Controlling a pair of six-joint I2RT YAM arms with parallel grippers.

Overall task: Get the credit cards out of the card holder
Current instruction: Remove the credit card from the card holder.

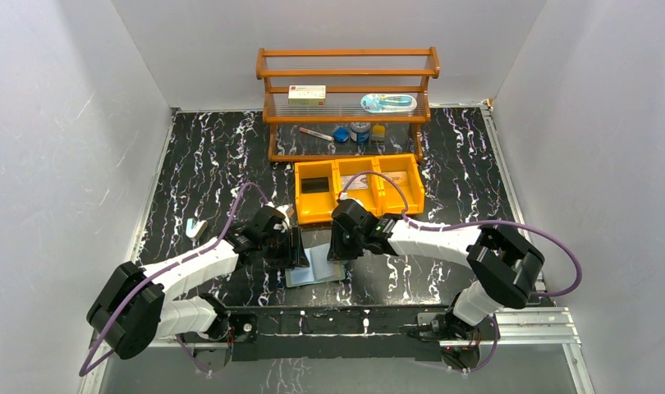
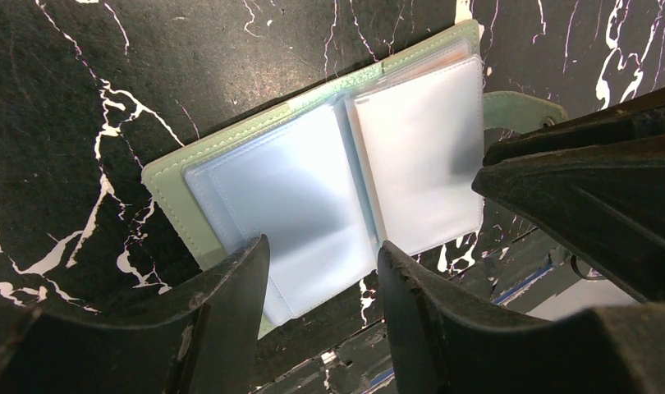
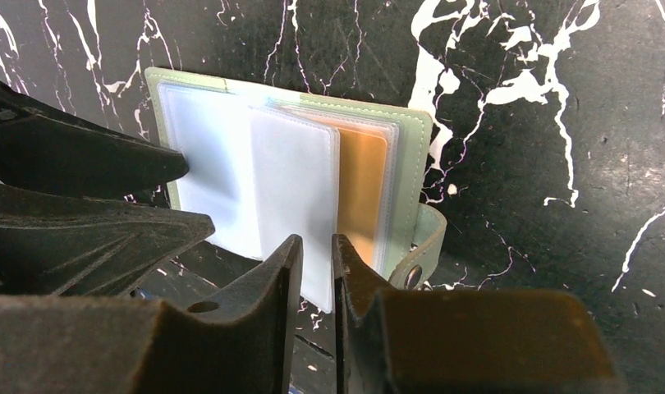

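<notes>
The sage-green card holder [image 1: 314, 267] lies open on the black marble table between my two grippers. Its pale blue-green pockets face up in the left wrist view [image 2: 296, 189]. An orange-tan credit card [image 3: 362, 189] shows inside a clear pocket on the right half, beside the snap tab [image 3: 424, 238]. My left gripper [image 2: 323, 246] is open and empty, low over the holder's left half. My right gripper [image 3: 314, 240] is closed to a narrow gap around the near edge of a translucent pocket page [image 3: 292, 197], which stands lifted off the orange card. No other card shows in the holder.
Orange three-compartment bins [image 1: 358, 189] stand just beyond the holder, with a dark flat item [image 1: 315, 185] in the left compartment. A wooden shelf [image 1: 346, 90] with a white box [image 1: 306, 94] stands at the back. A small white object [image 1: 196, 228] lies at the left. A metal rail [image 1: 395, 320] runs along the near edge.
</notes>
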